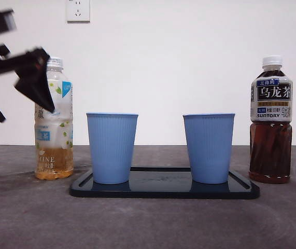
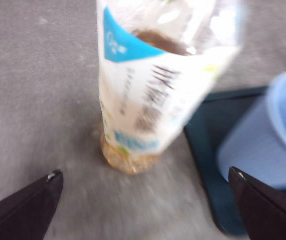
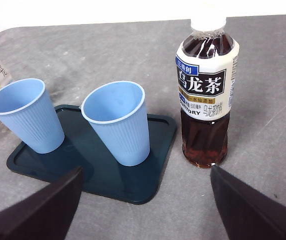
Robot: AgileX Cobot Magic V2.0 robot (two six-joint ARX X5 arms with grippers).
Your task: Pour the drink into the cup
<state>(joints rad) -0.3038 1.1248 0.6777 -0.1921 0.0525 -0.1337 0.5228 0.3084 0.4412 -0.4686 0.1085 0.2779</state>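
- Left gripper: jaws spread wide, nothing between them. In the front view it shows as a dark, blurred shape at the upper left of the frame, overlapping the shoulder of the pale tea bottle.
- Pale tea bottle: upright on the grey table, left of frame, just beside the left end of the dark tray. Cap on. Liquid only in its lowest part. Long axis vertical.
- Key relation (left wrist view): the bottle stands straight ahead of the open jaws, centred in the gap but not yet between them. Judgement: a forward advance, then a close around the mid-body.
- Left cup and right cup: blue, upright on the tray, well apart.
- Right gripper: jaws apart, empty, waiting. The dark oolong bottle, capped and upright, stands off the tray's right end.
- Left arm is nearer its bottle; judged the working arm.
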